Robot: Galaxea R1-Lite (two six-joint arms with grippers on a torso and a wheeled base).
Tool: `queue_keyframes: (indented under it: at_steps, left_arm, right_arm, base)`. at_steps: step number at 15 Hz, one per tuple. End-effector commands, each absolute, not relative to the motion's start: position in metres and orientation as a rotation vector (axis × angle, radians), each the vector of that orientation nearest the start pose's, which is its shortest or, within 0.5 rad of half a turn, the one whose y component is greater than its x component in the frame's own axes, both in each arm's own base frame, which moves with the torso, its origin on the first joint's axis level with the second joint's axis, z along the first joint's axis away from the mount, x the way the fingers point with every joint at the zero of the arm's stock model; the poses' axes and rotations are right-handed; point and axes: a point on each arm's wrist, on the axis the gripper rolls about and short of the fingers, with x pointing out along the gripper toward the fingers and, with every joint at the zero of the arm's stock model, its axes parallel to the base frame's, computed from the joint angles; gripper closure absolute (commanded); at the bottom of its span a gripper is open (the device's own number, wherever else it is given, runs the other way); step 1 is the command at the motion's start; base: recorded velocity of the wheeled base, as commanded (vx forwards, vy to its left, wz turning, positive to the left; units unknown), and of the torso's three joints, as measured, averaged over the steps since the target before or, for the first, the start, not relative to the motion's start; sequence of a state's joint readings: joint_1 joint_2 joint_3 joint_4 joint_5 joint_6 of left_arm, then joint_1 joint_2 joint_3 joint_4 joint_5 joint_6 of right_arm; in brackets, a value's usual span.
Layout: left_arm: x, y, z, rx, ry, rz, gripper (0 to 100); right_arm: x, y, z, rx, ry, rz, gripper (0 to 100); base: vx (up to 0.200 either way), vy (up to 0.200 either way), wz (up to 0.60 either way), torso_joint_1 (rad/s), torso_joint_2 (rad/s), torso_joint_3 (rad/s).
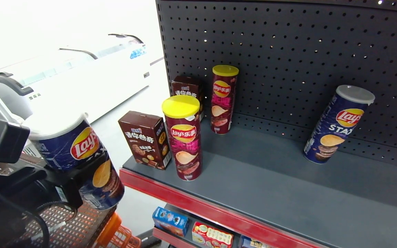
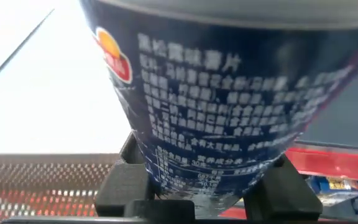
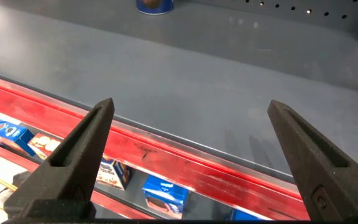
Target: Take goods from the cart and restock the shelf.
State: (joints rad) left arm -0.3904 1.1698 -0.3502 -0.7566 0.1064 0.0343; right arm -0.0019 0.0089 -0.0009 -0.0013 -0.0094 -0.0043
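My left gripper (image 1: 71, 193) is shut on a dark blue chips can (image 1: 78, 155) with a white lid, held above the orange cart (image 1: 78, 224), left of the shelf. In the left wrist view the blue can (image 2: 229, 112) sits between the black fingers (image 2: 122, 186). The grey shelf (image 1: 271, 186) carries two maroon chips cans with yellow lids (image 1: 183, 137) (image 1: 222, 98), two brown biscuit boxes (image 1: 145, 138) (image 1: 187, 90) and another blue can (image 1: 338, 124) standing near the pegboard. My right gripper (image 3: 191, 162) is open above the shelf's red front edge (image 3: 166, 152).
A black pegboard (image 1: 288, 51) backs the shelf. Snack boxes (image 1: 171, 220) lie on the lower shelf. A white chest freezer (image 1: 91, 75) stands far left. The shelf's middle and right front hold bare grey surface.
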Motion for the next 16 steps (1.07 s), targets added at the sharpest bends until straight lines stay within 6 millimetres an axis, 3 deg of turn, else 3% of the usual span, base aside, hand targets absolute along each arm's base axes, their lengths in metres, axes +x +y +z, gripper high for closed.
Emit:
queue_keyframes:
  at_steps: [1,5,16]
  left_arm:
    - [0.147,-0.064,0.201,0.065,0.023,-0.332,100]
    - [0.131,-0.068,0.192,0.07,0.016,-0.435,100]
    - [0.122,-0.083,0.192,0.077,0.025,-0.689,100]
  right_arm:
    - [-0.022,0.0,0.076,-0.005,0.008,-0.011,0]
    - [-0.022,0.0,0.076,-0.005,0.008,-0.011,0]
    - [-0.022,0.0,0.076,-0.005,0.006,-0.011,0]
  base:
    - [0.0,0.0,0.0,0.0,0.0,0.0]
    - [0.0,0.0,0.0,0.0,0.0,0.0]
    - [0.0,0.0,0.0,0.0,0.0,0.0]
